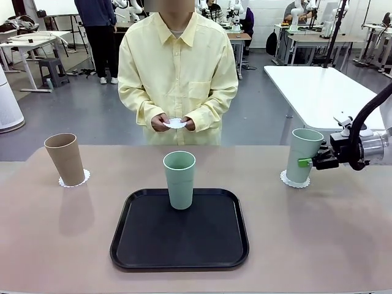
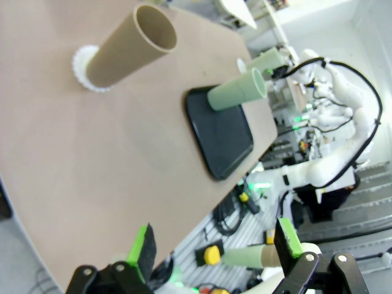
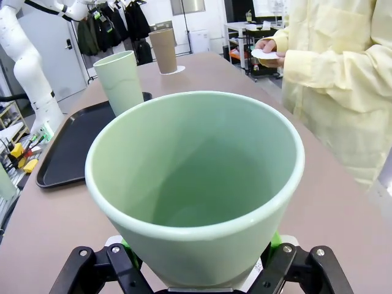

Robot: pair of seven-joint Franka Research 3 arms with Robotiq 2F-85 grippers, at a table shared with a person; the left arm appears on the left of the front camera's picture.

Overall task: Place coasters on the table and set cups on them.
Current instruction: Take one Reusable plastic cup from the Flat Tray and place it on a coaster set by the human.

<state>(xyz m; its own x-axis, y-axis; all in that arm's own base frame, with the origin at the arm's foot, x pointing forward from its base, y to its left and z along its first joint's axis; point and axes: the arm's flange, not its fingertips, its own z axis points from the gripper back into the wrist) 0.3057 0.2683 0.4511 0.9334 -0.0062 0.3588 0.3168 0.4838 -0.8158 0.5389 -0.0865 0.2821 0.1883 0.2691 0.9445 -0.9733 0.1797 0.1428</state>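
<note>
We saw the tan cup (image 1: pixel 65 158) standing upright on the left coaster (image 1: pixel 75 180) at the far left of the tabletop (image 1: pixel 306 245), the lacy edge of the doily showing around its base. At the far right, the right mint cup (image 1: pixel 303 144) had its base on the right coaster (image 1: pixel 286 179), whose scalloped edge showed mostly on the cup's left side. The middle mint cup (image 1: pixel 179 179) stood upright with no doily under it, on the far part of the black tray (image 1: pixel 141 245), which lay at the near centre of the tabletop, well apart from both other cups.

The third coaster (image 1: pixel 175 123) was off the tabletop, held flat between the person's hands (image 1: pixel 160 124) just beyond the far edge.

The right claw (image 1: pixel 305 162) came in from the right and was closed on the right mint cup partway up its wall, one green pad showing against the cup's near side. In the right wrist view the cup's open mouth sat between the two fingers, its wall pressed by both.

The left claw (image 2: pixel 215 245) was wide open, its green pads well apart with nothing between them. Its own view looked past the pads, across the tabletop, toward the tan cup and the tray.

The person (image 1: pixel 177 67), in a pale yellow shirt, stood at the far side, facing the tray.
</note>
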